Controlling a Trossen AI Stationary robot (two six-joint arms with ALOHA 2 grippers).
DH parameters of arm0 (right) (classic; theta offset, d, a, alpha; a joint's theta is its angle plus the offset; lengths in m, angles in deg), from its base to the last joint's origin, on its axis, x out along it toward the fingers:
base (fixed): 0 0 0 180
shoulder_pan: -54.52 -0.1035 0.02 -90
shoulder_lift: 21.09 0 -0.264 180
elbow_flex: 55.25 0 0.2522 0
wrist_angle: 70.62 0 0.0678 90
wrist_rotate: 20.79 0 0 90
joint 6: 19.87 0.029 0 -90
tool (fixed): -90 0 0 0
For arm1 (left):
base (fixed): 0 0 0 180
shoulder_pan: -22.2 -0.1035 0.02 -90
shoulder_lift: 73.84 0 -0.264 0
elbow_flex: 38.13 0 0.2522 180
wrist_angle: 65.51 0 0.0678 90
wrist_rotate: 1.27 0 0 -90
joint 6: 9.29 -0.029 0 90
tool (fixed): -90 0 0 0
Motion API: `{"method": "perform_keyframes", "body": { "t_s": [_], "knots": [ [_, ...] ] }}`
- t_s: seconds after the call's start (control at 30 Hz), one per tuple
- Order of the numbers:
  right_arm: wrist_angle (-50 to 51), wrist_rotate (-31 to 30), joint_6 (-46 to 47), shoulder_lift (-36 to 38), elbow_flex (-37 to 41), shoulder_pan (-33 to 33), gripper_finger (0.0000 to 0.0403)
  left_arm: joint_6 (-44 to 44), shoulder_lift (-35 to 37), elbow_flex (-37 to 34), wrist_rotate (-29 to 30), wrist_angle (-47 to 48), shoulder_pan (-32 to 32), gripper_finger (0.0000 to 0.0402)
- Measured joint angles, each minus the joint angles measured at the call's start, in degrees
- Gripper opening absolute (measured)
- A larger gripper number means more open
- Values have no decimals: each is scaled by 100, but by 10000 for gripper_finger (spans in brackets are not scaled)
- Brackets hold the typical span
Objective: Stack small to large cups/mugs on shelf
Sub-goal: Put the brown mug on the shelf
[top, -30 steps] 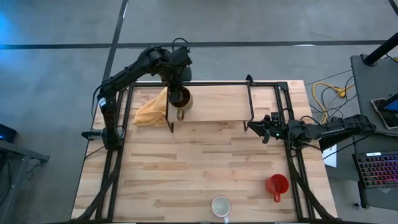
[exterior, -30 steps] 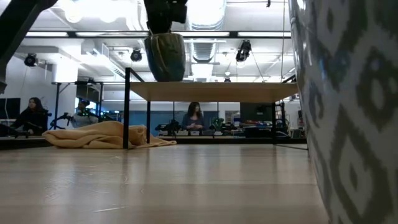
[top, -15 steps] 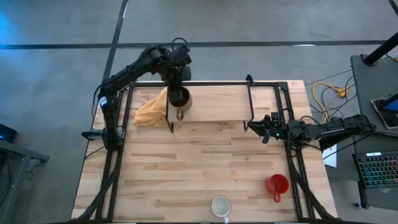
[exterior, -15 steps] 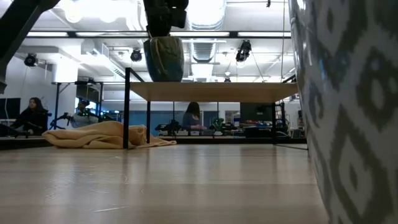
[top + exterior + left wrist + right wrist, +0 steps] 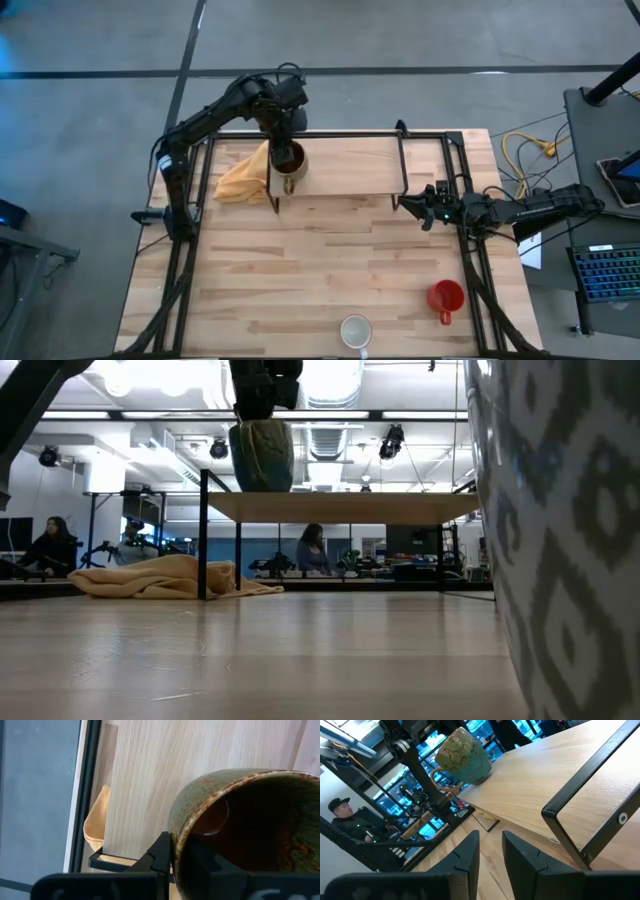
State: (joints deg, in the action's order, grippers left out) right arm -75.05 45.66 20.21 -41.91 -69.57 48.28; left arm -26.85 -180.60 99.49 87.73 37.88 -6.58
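Note:
The brownish-olive mug (image 5: 290, 158) with a dark inside hangs upright from my left gripper (image 5: 283, 146) over the left end of the shelf (image 5: 350, 165). In the low view the mug (image 5: 262, 457) has its base level with the shelf board (image 5: 350, 507); whether they touch I cannot tell. The red mug (image 5: 446, 297) stands on the table near its right near corner. The white mug (image 5: 356, 330) stands at the near edge and looms in the low view (image 5: 560, 540). My right gripper (image 5: 424, 206) waits open at the table's right edge, by the shelf's right legs. My left gripper pinches the olive mug's rim (image 5: 176, 840) on the side toward the table's far edge, one finger (image 5: 162, 854) outside the wall and the other inside the dark hollow. The fingers come from above, pointing down. The mug hangs upright below them.
A crumpled yellow cloth (image 5: 243, 175) lies on the table just left of the shelf's left legs. A black metal frame (image 5: 470, 250) runs along the table's edges. The wide middle of the tabletop (image 5: 330, 260) is bare wood. People sit in the room behind.
My left gripper has sunk a little with the olive mug toward the shelf's left end, keeping its hold. The right arm has stayed still.

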Motion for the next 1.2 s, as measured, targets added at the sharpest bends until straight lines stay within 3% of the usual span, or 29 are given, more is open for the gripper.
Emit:
{"method": "perform_keyframes", "body": {
  "t_s": [0.2,1.2],
  "knots": [
    [0,0,0,0,0,0,82,68,-5,-59,-33,37,3,39],
    [173,-52,-19,0,0,0,80,70,96,-124,-36,-382,2,40]
  ]
}}
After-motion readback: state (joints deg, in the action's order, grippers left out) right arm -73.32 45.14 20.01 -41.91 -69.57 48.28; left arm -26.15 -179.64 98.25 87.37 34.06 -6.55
